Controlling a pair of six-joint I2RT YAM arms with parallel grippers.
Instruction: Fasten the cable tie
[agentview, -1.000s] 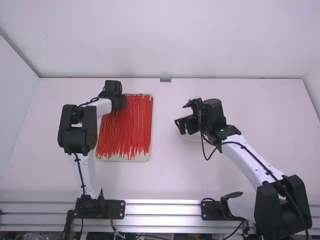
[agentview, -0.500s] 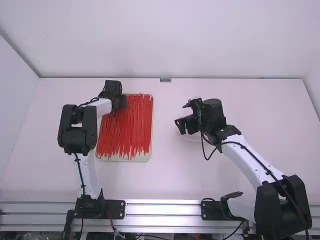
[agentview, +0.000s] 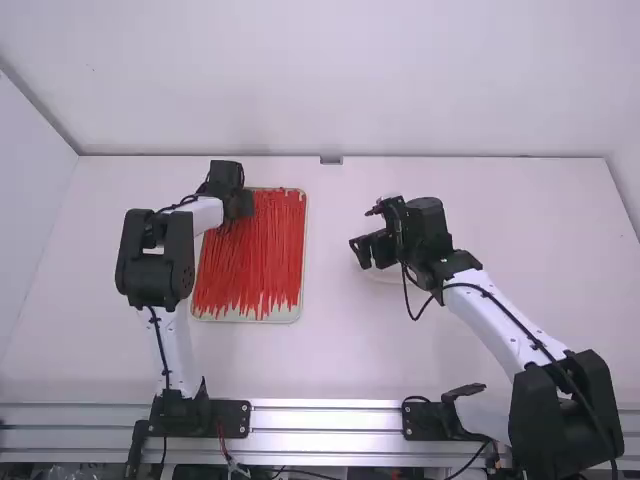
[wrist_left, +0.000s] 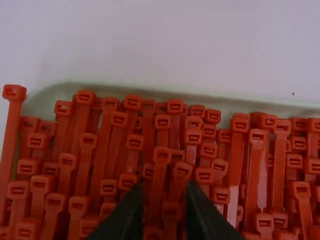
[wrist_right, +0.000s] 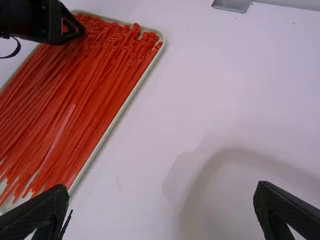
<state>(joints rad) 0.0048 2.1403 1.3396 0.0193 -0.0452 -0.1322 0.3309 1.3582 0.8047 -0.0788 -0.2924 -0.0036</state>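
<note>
The left hand (wrist_left: 161, 217), fingers parted, straddled the boxy, slotted heads of thin red plastic cable ties (wrist_left: 150, 150) heaped in a pale-green, round-cornered tray (wrist_left: 55, 90) on the white counter (agentview: 480, 200); closing squarely on one slick strap looked wisest. The right hand (agentview: 363, 252) hung released over the counter, apart from the tray.

Bright, even light, soft shadows on the table (agentview: 330, 320), nearest cable ties (wrist_left: 100, 165) perhaps out of focus.

Wide table (agentview: 330, 300) gap between tray (agentview: 246, 319) and right claw (agentview: 360, 252), ties (wrist_left: 105, 150) heaped around left claw (wrist_left: 162, 197).
</note>
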